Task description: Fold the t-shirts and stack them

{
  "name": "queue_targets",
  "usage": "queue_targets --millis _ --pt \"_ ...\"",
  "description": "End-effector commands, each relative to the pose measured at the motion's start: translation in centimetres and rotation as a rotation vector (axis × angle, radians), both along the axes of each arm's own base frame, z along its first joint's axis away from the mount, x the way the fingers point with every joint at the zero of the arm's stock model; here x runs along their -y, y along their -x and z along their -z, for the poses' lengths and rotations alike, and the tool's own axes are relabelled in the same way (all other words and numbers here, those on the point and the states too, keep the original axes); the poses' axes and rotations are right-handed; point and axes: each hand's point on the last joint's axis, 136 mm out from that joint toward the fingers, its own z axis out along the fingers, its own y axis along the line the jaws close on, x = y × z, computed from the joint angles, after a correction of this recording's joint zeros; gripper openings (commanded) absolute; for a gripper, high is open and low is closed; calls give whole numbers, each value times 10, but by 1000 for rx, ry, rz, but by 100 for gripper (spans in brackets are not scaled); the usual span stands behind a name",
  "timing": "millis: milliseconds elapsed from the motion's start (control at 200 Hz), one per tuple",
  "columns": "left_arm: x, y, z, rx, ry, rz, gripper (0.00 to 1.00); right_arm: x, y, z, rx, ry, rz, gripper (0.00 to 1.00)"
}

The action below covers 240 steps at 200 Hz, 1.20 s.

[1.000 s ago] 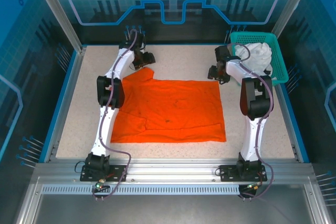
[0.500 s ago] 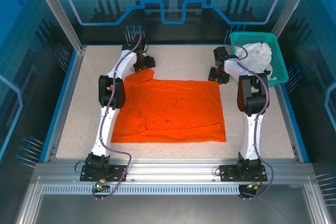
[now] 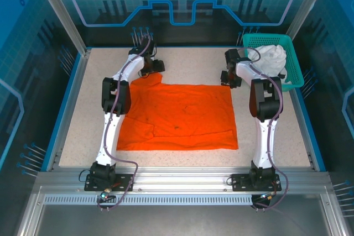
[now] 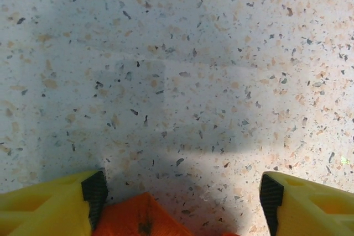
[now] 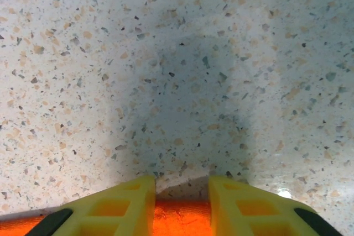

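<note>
L gripper point(image 4: 182, 192): jaws wide apart, nothing held. A corner of the orange shirt point(image 3: 182, 117) pokes in low btwn the fingers, close to the L pad, w/ bare table point(image 3: 193, 62) across the rest of the gap.
R gripper point(image 5: 182, 192): jaws near together w/ a narrow gap. Orange cloth fills that gap. Can't tell if it's pinched tight or just straddled.
Orange shirt: spread flat mid-table, roughly a wide rectangle, w/ a sleeve or corner sticking out at far L.
White shirt point(image 3: 272, 56): bunched in the teal basket point(image 3: 268, 38) at far R of the table, just beside the R arm, untouched.
Key relation: both grippers sit at the shirt's far edge, L at the far-L corner, R at the far-R corner. From either one, the cloth lies toward the arm bases. The far edge runs L–R btwn the two grippers, so it's the line to be lifted.
Nearer arm: neither, each is at its own corner. R looks further into its grab than L.
Step (my read): taking hold of the far edge for a first fold toward the near edge.
Next needs: L to shut on its corner, and both to lift evenly.
Risk: L corner sits off-centre and may slip out.
</note>
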Motion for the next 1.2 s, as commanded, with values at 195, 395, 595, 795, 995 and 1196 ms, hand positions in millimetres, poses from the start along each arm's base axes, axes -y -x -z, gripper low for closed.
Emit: queue_targets --millis 195,395,595,795,995,1196 --pt "-13 9 2 -27 -1 -21 51 0 2 7 -34 -19 -6 21" --pt "-14 5 -5 2 -8 -19 32 -1 1 7 -30 -18 -9 11" --pt "-12 -2 -23 69 -11 -5 9 -7 -3 2 -12 -9 -39 0" --pt "-8 -4 -53 182 -70 15 0 -11 -7 -11 32 5 -67 0" --pt "-17 17 -68 257 -89 -56 0 -18 -3 -32 99 10 -105 0" --pt "-29 48 -90 352 -136 -100 0 -24 16 -64 199 -13 -132 0"
